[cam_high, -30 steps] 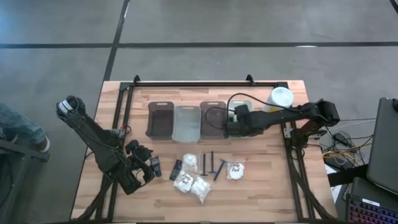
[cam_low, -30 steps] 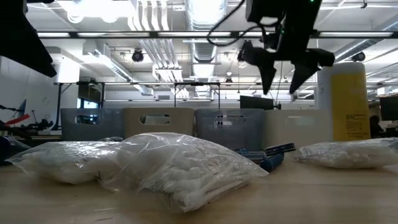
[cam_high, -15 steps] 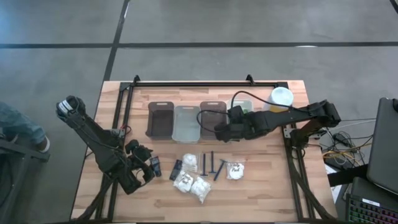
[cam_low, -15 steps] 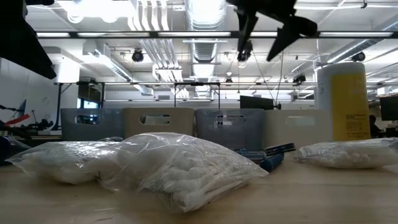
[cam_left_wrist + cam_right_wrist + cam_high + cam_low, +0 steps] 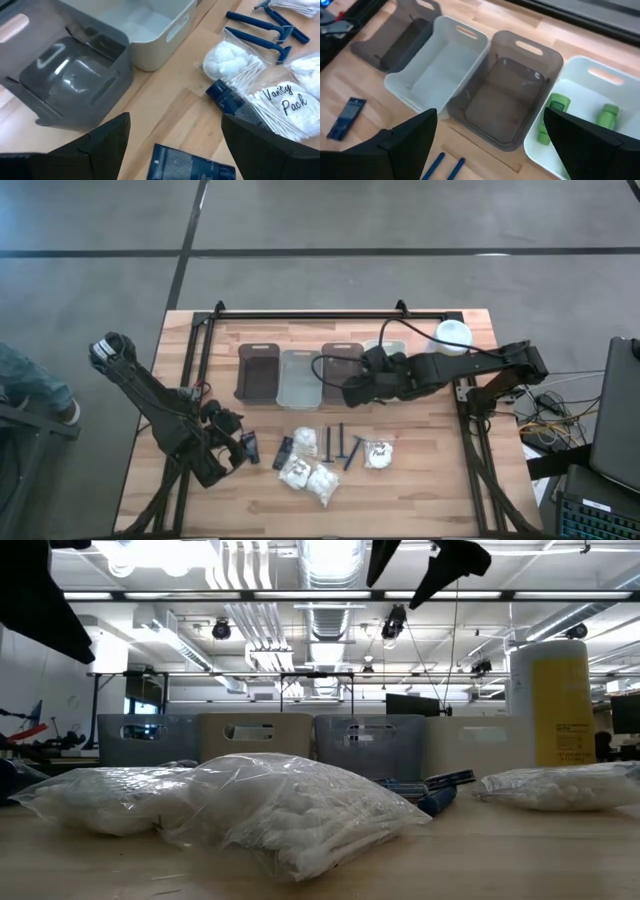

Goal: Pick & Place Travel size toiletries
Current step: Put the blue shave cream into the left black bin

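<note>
Several toiletries lie on the near middle of the table: white plastic-wrapped packets [image 5: 308,475], blue razors [image 5: 341,443] and two black tubes [image 5: 284,452]. Two green bottles [image 5: 559,105] lie in the white bin [image 5: 580,75] at the right end of the row. My right gripper [image 5: 349,393] hangs open, high above the near rim of the dark third bin [image 5: 342,368], and holds nothing; the low view shows it [image 5: 425,562] at the top. My left gripper [image 5: 240,448] waits open near the table's left, above one black tube [image 5: 192,165].
Four bins stand in a row at the far middle: dark grey [image 5: 257,370], pale [image 5: 300,377], dark grey, white. A yellow canister with a white lid [image 5: 452,335] stands to the right of them. A black rail [image 5: 330,314] runs along the far edge.
My right gripper has risen and moved toward the table's left, from over the white bin to over the near rim of the dark third bin, staying open. The toiletries lie where they were.
</note>
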Controlling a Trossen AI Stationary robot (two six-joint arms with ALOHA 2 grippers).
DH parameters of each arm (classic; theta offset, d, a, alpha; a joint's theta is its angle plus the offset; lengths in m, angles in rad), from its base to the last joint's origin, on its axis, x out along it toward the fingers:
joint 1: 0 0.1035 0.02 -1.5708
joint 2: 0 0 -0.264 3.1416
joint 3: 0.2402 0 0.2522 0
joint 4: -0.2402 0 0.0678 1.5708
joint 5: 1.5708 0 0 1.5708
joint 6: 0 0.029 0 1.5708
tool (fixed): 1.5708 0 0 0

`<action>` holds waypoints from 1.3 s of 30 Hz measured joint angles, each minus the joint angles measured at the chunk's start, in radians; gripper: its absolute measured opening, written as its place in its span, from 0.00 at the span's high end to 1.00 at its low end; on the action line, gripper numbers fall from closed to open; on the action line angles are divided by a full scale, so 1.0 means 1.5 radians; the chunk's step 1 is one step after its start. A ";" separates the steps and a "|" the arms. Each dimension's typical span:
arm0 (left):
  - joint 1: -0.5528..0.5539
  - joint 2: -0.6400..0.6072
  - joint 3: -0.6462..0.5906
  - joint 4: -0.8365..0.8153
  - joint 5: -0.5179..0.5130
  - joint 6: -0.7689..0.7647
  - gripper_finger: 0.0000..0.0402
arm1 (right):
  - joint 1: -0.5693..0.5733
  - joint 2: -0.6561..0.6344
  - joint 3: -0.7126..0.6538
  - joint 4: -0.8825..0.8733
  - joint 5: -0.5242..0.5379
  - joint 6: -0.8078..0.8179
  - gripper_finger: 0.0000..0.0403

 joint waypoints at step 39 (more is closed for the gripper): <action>0.024 -0.277 -0.272 0.367 0.382 0.237 0.21 | -0.024 0.000 -0.009 0.011 -0.007 -0.014 0.10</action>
